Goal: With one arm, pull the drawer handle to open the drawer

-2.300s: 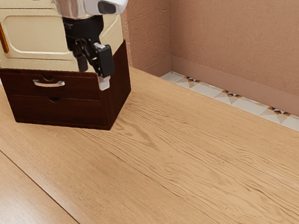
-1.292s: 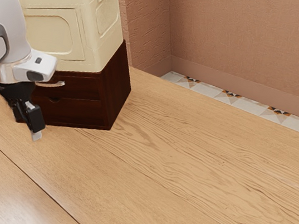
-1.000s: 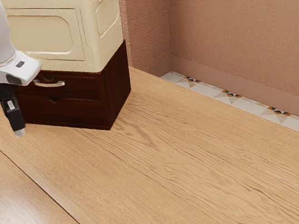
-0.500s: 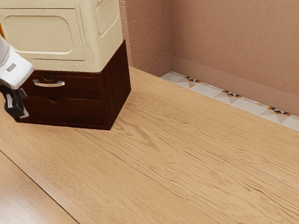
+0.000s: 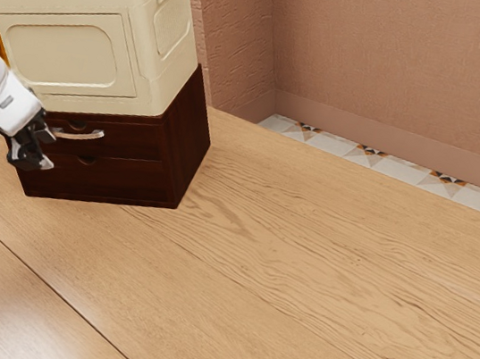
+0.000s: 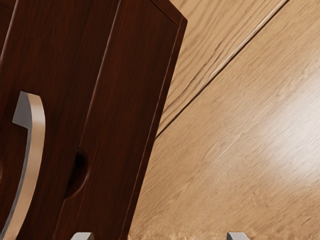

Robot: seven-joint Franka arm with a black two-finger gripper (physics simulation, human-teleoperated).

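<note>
At the exterior view's left, my gripper (image 5: 52, 149) is beside the near end of the silver handle (image 5: 93, 134), tilted toward the dark wooden cabinet's front. That curved handle is on the upper drawer (image 5: 133, 139), whose front looks flush with the cabinet. In the wrist view my gripper (image 6: 160, 236) is open, its two tips far apart with nothing held between them. The handle (image 6: 36, 145) lies off to one side of the tips, not between them. Part of its near end is hidden behind the hand in the exterior view.
A lower drawer (image 5: 122, 182) with a notch sits under the upper one. On top of the cabinet stands a cream box (image 5: 65, 50) with an orange strip. The wooden table (image 5: 299, 270) spreads out toward the exterior view's right, with walls behind.
From above the cabinet's far end, my gripper has swung down toward the exterior view's left. Lately it has tilted toward the drawer fronts and risen a little. Cabinet and drawers have not moved.
</note>
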